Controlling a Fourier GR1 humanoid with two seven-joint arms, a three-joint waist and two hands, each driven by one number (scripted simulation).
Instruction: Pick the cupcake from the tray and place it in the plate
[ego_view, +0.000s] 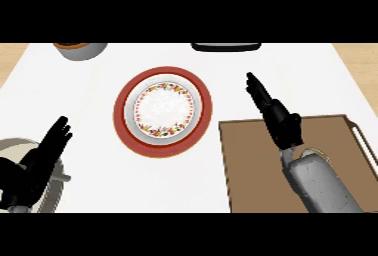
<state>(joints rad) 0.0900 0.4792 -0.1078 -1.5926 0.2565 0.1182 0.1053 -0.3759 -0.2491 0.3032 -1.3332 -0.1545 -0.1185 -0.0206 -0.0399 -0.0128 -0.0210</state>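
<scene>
Fingers of the black right hand (277, 117) stretch straight over the far-left corner of the brown rectangular tray (255, 165), holding nothing. The cupcake (316, 151) (only a sliver shows) sits in the tray, hidden behind the wrist. The round red-rimmed floral plate (162, 111) lies left. The left hand (33, 167) rests open lower left.

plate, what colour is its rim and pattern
Red-orange rim, white centre ringed with small flowers, on the plate, head view.

The white table (88, 165) carries a red-rimmed plate (163, 111) left of the right fingers (258, 92), a brown tray (251, 165) beneath them, and a grey bowl (81, 50) far beyond the left fingers (57, 131).
</scene>
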